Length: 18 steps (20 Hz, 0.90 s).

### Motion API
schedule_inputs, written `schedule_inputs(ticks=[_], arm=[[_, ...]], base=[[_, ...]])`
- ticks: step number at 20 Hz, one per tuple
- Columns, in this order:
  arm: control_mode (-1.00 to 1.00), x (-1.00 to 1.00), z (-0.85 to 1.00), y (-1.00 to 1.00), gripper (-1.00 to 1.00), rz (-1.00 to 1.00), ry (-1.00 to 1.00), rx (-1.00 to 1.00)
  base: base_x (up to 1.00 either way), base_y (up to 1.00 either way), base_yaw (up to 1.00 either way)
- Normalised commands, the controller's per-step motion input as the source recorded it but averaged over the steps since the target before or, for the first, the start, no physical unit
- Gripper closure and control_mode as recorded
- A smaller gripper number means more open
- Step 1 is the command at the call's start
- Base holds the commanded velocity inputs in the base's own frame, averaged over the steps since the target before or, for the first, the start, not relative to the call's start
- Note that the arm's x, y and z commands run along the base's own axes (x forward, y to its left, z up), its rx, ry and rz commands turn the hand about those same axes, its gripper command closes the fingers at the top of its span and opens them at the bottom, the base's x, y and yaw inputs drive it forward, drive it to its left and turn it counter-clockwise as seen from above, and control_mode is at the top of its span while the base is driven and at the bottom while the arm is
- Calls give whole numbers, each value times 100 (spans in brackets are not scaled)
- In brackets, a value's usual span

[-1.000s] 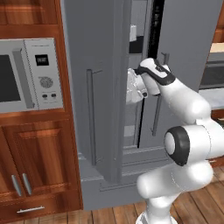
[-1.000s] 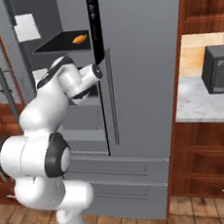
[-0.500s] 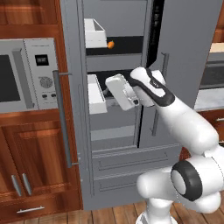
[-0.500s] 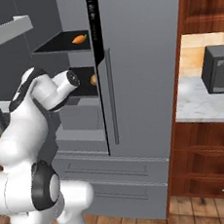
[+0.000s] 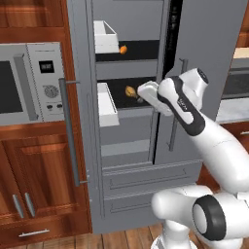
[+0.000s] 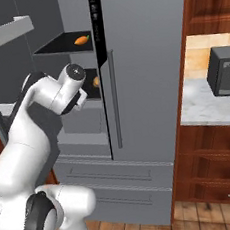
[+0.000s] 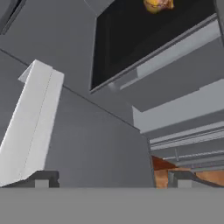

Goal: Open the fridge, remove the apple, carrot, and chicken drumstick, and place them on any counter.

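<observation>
Left base view, arm bent toward fridge (image 5: 146,58) shelf, gripper (image 5: 144,92) spread, empty, beside chicken drumstick (image 5: 130,91)

- Light even & soft in all 3 views, rendered look; no visible lamp, no hard glare.
- Fridge (image 5: 204,44) door fronts flat matte grey, no reflections; interior dimmer, black shelves read near-solid dark.
- Arm (image 5: 204,126) bright white w/ mild shading on underside; faint highlight on dark joints.
- Chicken drumstick (image 5: 130,91) & carrot (image 6: 81,39) stand out as small bright spots vs dark shelves; detail soft, edges slightly blurry.
- Hand view: low-res, soft overall; drumstick cut at top edge, yellowish highlights. Door bin (image 7: 30,122) pale, gentle shading gradient.
- Shadows weak; slight darkening under the door bins and shelves.
- Counter (image 6: 206,102) lit evenly, veins faint.
- No obvious edge distortion.
</observation>
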Motion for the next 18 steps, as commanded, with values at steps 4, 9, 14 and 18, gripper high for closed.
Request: schedule_inputs(ticks=[4, 9, 14, 18], arm=[[-100, -1, 0, -100, -100, -10, 0, -39], [-100, -5, -9, -95, -100, -3, 0, -34], [-100, -4, -31, -72, -100, 0, -14, -27], [-100, 6, -28, -57, -100, 0, -22, -16]], base=[[0, 0, 0], [0, 0, 0], [0, 0, 0], [0, 0, 0]])
